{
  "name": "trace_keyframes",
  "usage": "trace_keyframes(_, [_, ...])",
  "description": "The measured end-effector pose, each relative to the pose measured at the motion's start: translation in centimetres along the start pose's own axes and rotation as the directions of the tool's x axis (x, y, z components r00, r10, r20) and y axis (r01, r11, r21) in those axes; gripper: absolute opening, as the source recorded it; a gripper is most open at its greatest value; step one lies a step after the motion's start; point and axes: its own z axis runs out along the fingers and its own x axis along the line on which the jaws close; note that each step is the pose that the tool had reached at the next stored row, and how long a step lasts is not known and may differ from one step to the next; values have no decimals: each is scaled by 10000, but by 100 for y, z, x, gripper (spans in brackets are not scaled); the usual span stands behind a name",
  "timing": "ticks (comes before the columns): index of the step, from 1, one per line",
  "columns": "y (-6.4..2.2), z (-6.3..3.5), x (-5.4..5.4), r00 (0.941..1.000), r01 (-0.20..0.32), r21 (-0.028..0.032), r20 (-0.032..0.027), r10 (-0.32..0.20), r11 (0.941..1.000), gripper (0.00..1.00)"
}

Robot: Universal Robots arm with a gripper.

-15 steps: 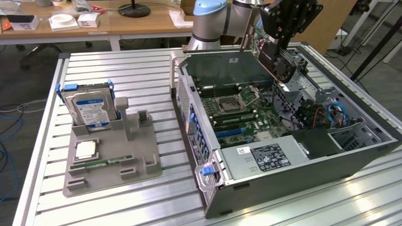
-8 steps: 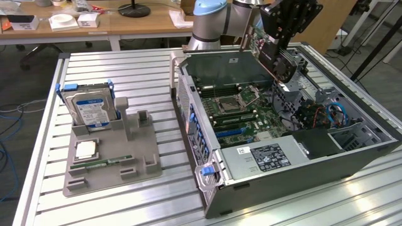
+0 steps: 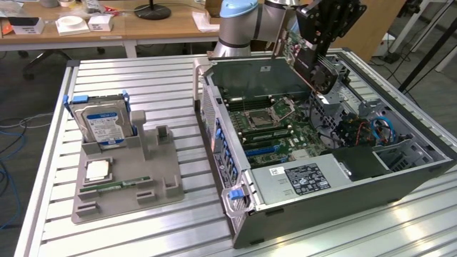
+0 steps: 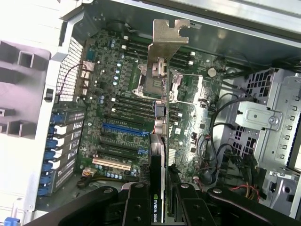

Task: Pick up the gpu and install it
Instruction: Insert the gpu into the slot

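My gripper [image 3: 318, 49] is shut on the gpu [image 3: 322, 75], a green card with a black fan cooler, and holds it on edge above the far side of the open computer case [image 3: 371, 176]. In the wrist view the gpu [image 4: 168, 40] appears edge-on, silver end bracket farthest from the camera, with the black fingers [image 4: 136, 207] clamped on both sides. The card hangs over the motherboard [image 4: 117, 94], clear of it. Beneath it, beside the card's edge, lies a blue expansion slot [image 4: 123, 128].
On the exterior view's left, a grey fixture [image 3: 128, 182] on the slatted aluminium table [image 3: 143, 75] carries a blue-labelled hard drive [image 3: 106, 126], a processor chip [image 3: 96, 170] and a RAM stick [image 3: 117, 184]. Inside the case are cables [image 3: 382, 128] and a power supply [image 3: 307, 179].
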Motion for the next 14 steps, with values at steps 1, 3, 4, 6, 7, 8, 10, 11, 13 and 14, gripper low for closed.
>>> trace_keyframes(1, [0,0,0,10000,15,-1,0,-15,10000,25])
trace_keyframes(3, [0,0,0,10000,50,-2,0,-50,10000,25])
trace_keyframes(4, [0,0,0,10000,68,-2,0,-68,10000,25])
trace_keyframes(6, [0,0,0,9999,105,-4,0,-105,9999,25])
trace_keyframes(7, [0,0,0,9999,123,-4,-1,-123,9999,25])
trace_keyframes(8, [0,0,0,9999,141,-4,-1,-141,9999,25])
trace_keyframes(10, [0,0,0,9998,181,-6,-2,-181,9998,25])
trace_keyframes(11, [0,0,0,9998,204,-6,-2,-204,9998,25])
trace_keyframes(13, [0,0,0,9997,250,-7,-2,-250,9997,25])
trace_keyframes(14, [0,0,0,9996,273,-8,-3,-273,9996,25])
